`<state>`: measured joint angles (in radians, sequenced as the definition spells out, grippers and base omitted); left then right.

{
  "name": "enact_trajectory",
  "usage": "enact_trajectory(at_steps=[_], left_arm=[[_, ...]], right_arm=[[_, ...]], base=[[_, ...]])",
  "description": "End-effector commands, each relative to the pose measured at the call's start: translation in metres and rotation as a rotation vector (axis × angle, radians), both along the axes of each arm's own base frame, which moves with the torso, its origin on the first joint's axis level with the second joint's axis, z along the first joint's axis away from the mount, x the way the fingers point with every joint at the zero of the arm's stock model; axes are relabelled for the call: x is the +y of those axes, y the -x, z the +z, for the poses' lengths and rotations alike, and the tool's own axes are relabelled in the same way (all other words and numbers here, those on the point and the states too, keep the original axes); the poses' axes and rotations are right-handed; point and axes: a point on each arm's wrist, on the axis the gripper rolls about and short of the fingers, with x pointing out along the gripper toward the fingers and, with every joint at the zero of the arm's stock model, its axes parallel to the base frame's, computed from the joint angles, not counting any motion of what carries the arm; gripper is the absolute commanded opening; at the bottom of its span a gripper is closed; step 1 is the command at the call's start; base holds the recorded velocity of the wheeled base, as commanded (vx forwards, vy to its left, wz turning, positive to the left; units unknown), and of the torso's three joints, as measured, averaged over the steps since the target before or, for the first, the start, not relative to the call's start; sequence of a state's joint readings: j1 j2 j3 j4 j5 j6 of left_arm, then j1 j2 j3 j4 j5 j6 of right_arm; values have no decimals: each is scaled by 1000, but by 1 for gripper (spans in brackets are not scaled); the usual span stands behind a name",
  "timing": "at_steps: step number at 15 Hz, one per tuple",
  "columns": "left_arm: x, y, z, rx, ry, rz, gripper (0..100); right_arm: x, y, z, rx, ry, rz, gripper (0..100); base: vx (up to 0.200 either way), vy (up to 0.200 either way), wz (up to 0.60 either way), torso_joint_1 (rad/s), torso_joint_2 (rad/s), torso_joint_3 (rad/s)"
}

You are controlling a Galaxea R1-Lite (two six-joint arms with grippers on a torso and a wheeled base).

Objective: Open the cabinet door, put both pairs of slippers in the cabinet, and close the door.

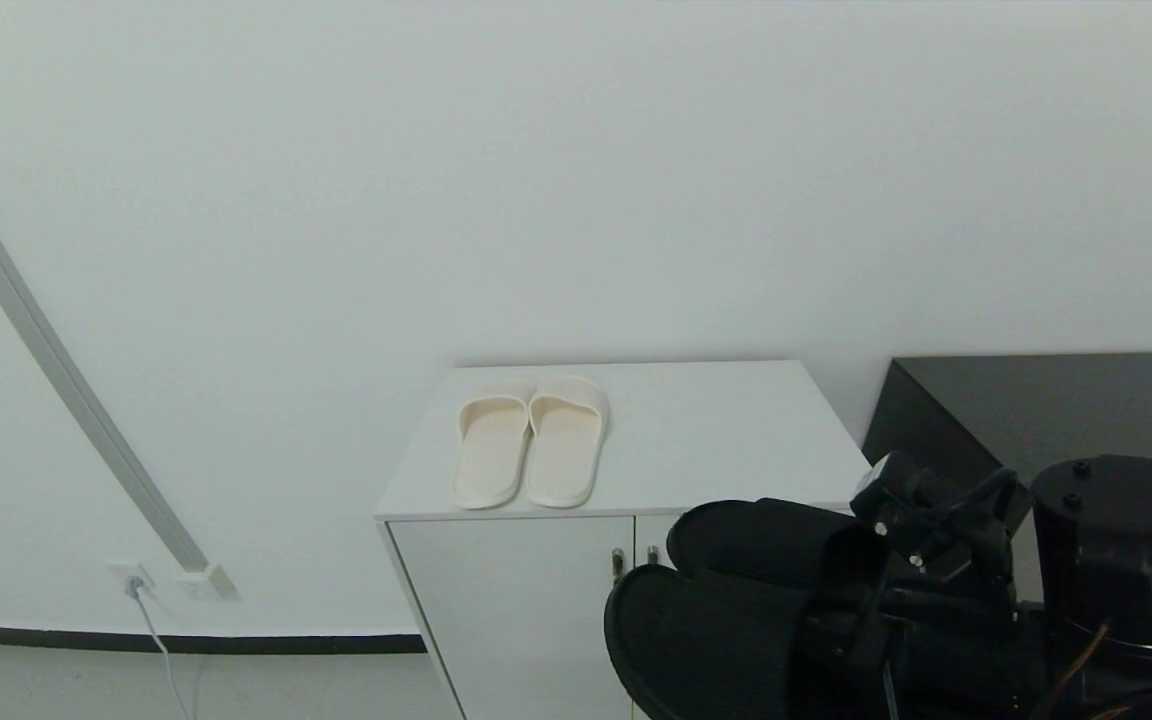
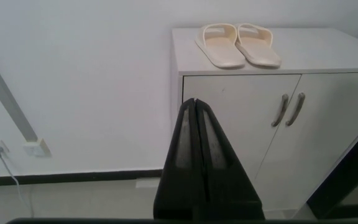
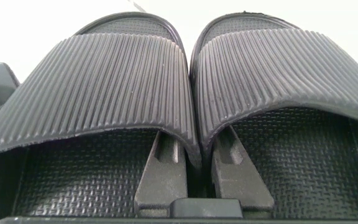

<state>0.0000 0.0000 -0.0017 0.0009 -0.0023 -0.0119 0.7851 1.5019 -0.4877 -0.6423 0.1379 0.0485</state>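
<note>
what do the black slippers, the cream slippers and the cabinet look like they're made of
Black slippers: likely moulded rubber or foam, matte, with ribbed straps and finely textured footbeds.
Cream slippers: probably one-piece moulded foam or soft plastic, smooth and matte, with no seams visible.
Cabinet: looks like white laminated board, flat smooth panels with a slight sheen. Its handles seem to be brushed metal.

- Left gripper (image 2: pixel 194 102): two long matte black plastic fingers (image 2: pixel 180 149) that taper to narrow tips, each with a paler grey recessed panel.
- Right gripper (image 3: pixel 194 134): two dark grey wedge-shaped fingers (image 3: pixel 161 180), with a black rectangular block (image 3: pixel 205 207) at their base.
- Behind the right gripper: black arm housing (image 1: pixel 946 610), looped black cable (image 1: pixel 991 490), small silver screws (image 1: pixel 911 562), black round joint cap (image 1: pixel 1121 520) with four bolt heads, and a thin brown wire (image 1: pixel 1076 660).
</note>
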Motion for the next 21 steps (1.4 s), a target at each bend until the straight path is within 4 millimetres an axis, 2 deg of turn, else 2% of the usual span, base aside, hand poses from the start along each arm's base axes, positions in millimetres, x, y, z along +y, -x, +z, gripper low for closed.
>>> enact_trajectory(at_steps=[1,6,7,21], left_arm=[[0,0,0,2,0,1,0],[0,0,0,2,2,-1,0],[0,0,0,2,2,-1,100],[0,0,0,2,0,-1,100]], right_arm=[[0,0,-3,9,8,0,0],[0,0,-3,10,9,2,0],[1,1,-3,10,11,7,0],[0,4,-7,20,22,12,0]], base=[[0,0,0,-90,217,124],[0,0,0,-150,341,181],[0,0,0,-149,369,198],[0,0,0,-199,485,275]])
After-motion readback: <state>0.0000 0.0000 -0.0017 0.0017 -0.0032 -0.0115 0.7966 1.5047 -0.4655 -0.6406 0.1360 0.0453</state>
